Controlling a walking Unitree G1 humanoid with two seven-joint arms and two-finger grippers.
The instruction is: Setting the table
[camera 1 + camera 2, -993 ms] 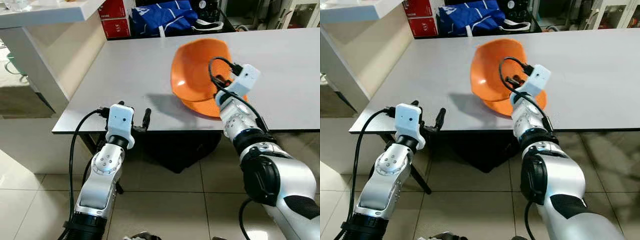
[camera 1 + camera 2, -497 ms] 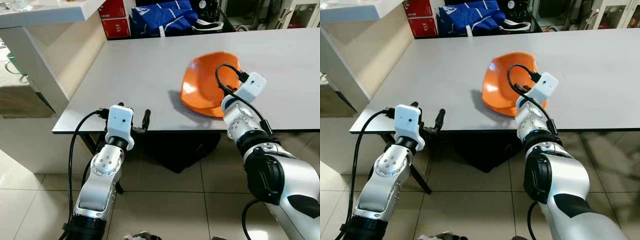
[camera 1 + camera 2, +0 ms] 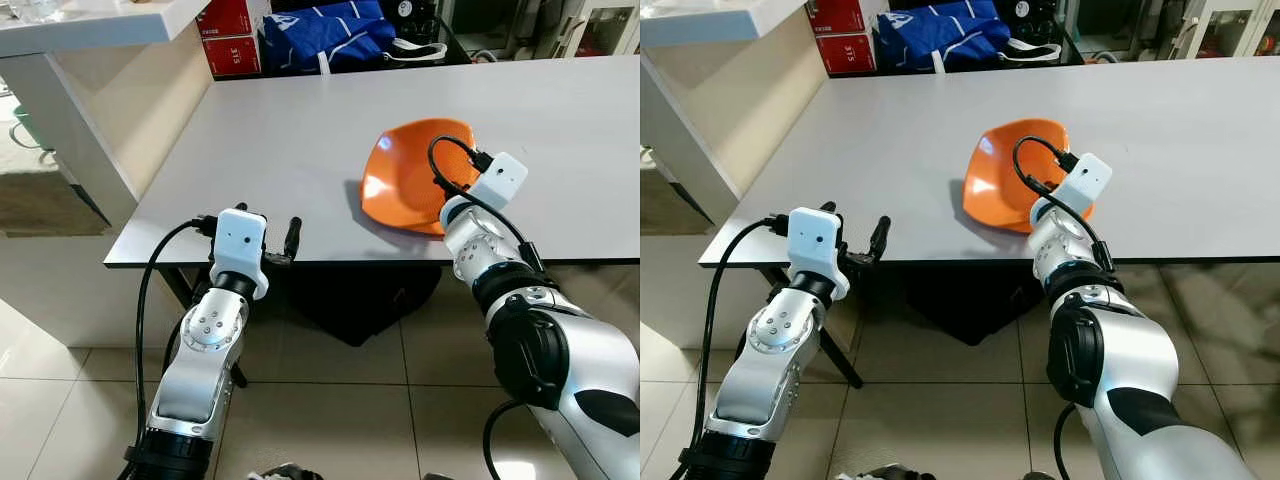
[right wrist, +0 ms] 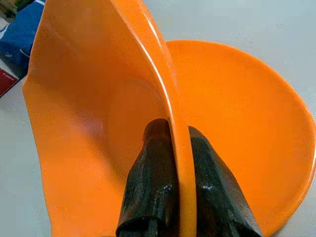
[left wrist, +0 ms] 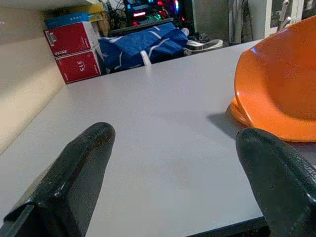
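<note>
Right gripper (image 4: 173, 197) is clamped on the rim of the upper orange plate (image 4: 94, 98) — one black finger on each face of the rim, as the right wrist view shows. That plate is tilted, low at the gripped edge, above a second orange plate (image 4: 247, 133) that lies flat on the grey worktop (image 3: 270, 140). From the head views the pair (image 3: 410, 180) sits near the worktop's front edge, on the robot's right.

Left gripper (image 5: 173, 182) hangs at the front edge of the worktop, well apart from the plates, with its two fingers spread and nothing between them.

Task status, as a judgement: setting the table is at an early stage. Two plates are on or over the worktop, stacked at one spot; neither occupies a separate place setting. No cutlery, cups or other tableware can be seen on the worktop. Lowering the upper plate onto the flat one appears to be the step in hand.

Limits of view — the right wrist housing (image 3: 497, 180) covers the gripped rim in the head views, so whether the tilted plate's lower edge touches the flat plate cannot be told. Behind the worktop, a blue bag (image 3: 330, 35) and red boxes (image 3: 228, 35) are cut off by the frame.
</note>
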